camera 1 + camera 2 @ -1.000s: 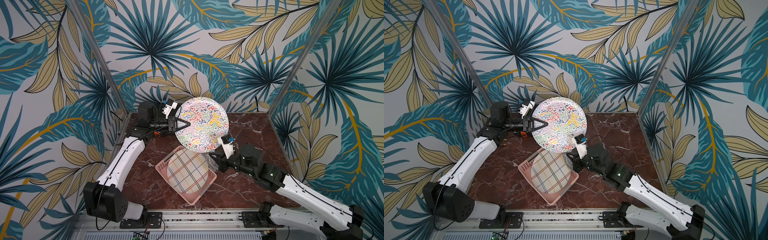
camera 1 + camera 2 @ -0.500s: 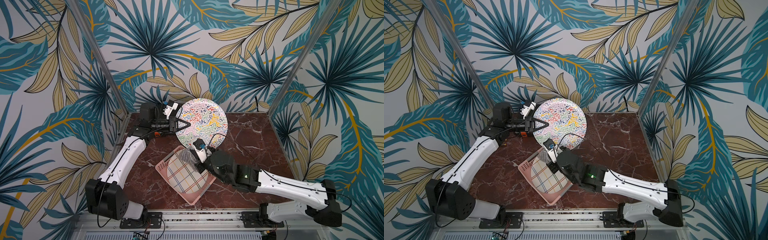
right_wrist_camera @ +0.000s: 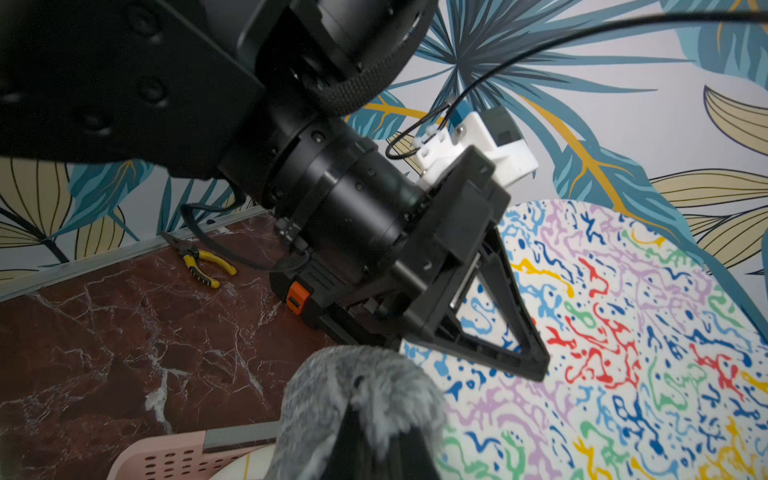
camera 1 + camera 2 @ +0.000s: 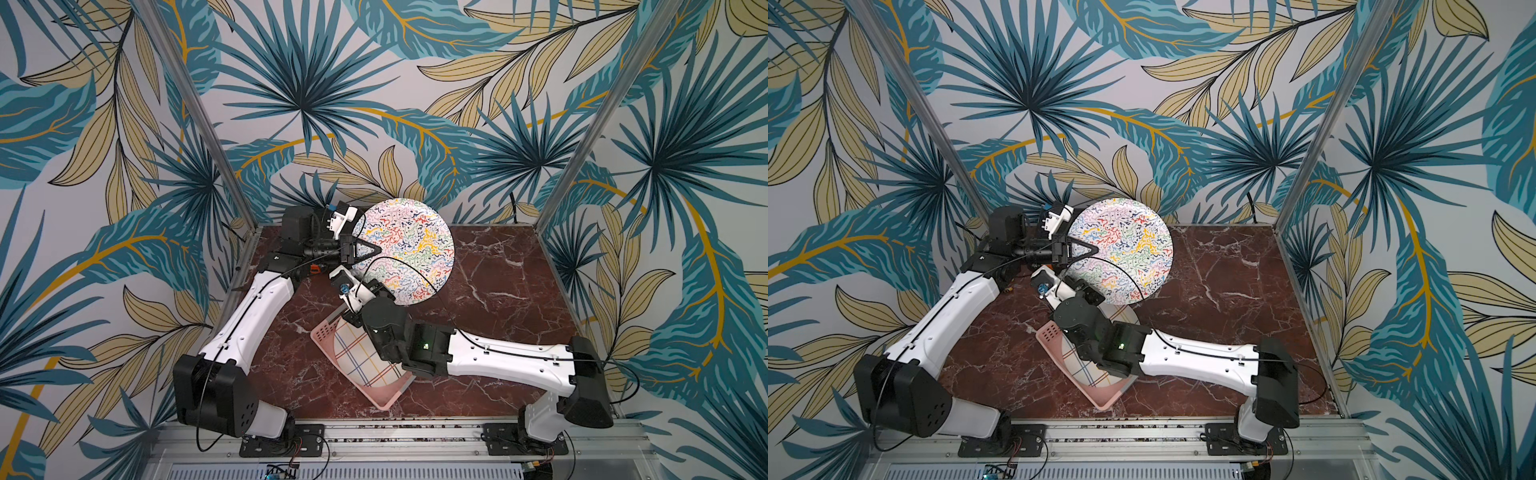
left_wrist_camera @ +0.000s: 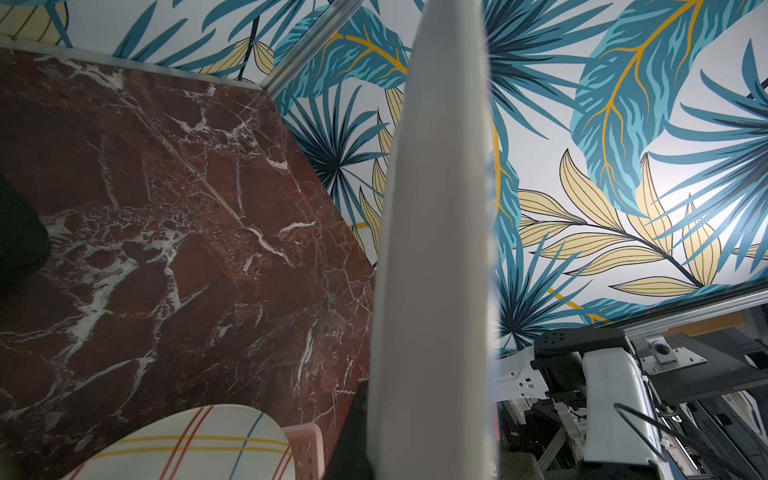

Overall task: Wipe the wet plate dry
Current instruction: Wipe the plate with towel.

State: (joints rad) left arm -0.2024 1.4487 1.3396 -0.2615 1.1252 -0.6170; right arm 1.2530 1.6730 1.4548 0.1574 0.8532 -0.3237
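Holding squiggle-patterned plate [image 4: 415,245]: left gripper [image 4: 374,249] clamped on rim.
Right gripper [image 3: 365,419] clamped on grey cloth [image 3: 328,386] at plate's rim.

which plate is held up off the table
The squiggle-patterned plate, clamped at its rim by the left gripper. The plaid plate lies in the pink basket.

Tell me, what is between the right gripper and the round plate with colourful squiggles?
A fluffy grey cloth, pinched in the right gripper, sits against the round squiggle-patterned plate; the right wrist view shows it.
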